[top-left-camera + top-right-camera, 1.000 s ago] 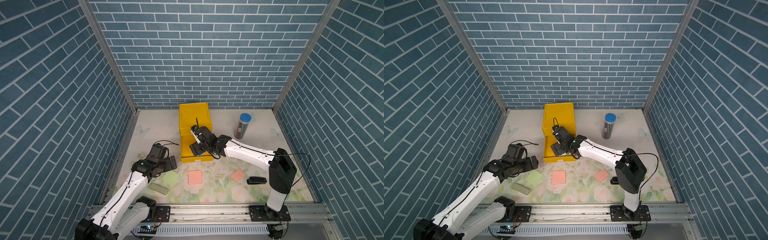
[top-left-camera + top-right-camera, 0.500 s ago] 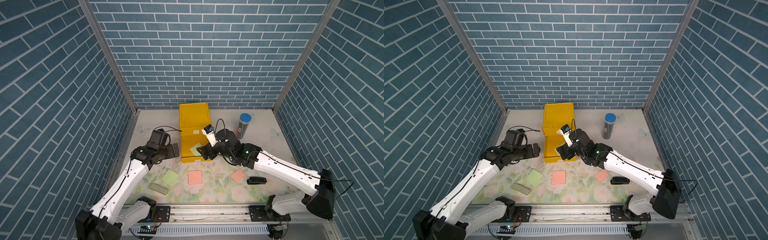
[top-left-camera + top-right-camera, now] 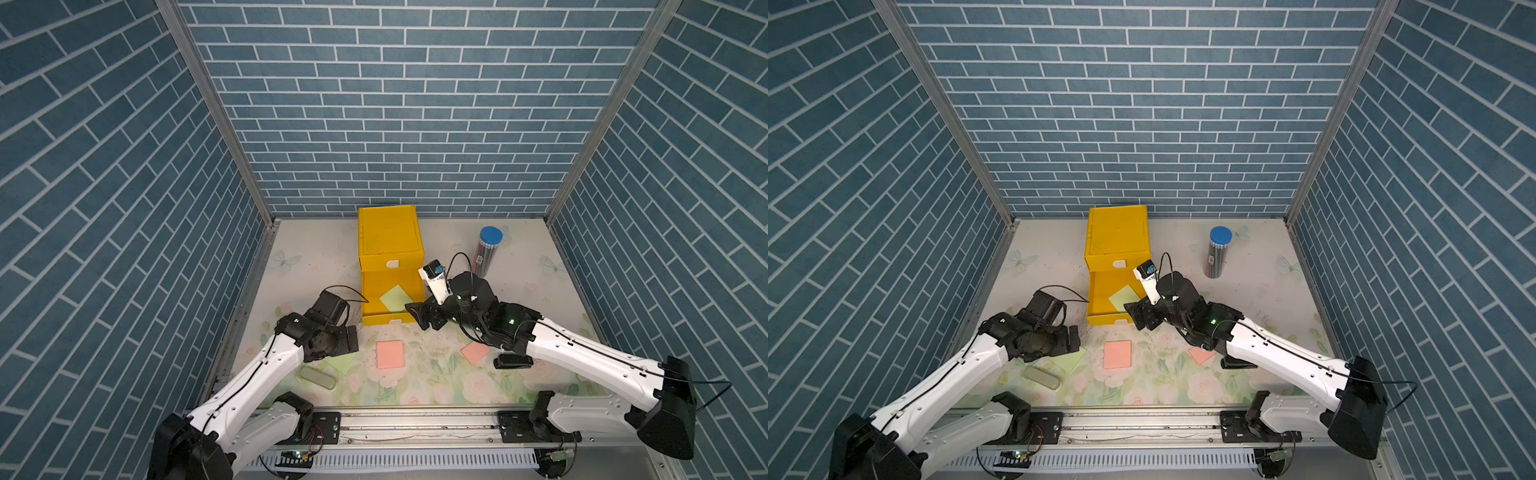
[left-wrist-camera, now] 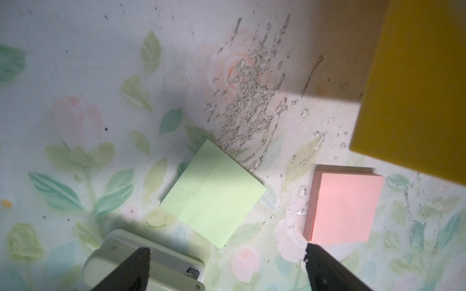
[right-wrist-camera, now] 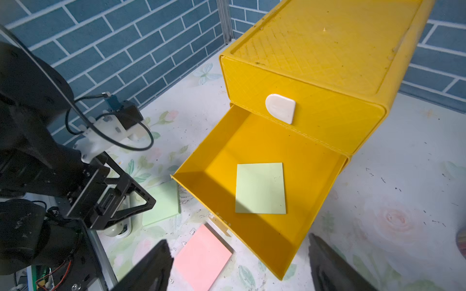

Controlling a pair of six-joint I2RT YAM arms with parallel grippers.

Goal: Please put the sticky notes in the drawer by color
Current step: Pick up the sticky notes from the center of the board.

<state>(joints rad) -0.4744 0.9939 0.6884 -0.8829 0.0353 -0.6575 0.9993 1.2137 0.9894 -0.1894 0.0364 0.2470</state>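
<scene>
Right gripper (image 5: 238, 239) backed off drawer (image 5: 327, 113), spread, empty; left gripper (image 4: 226, 248) spread over green pad (image 4: 213, 192), drawer's 7 o'clock. Pad's thin, you may skid off.

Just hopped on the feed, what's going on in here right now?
Mid-sort, by color, into the yellow cabinet. One drawer is pulled out, with a green note lying flat inside. The right gripper hangs open and empty before that drawer. The left gripper, open too, hovers over the second green note on the table. Two pink notes lie on the table, not yet filed.
</scene>
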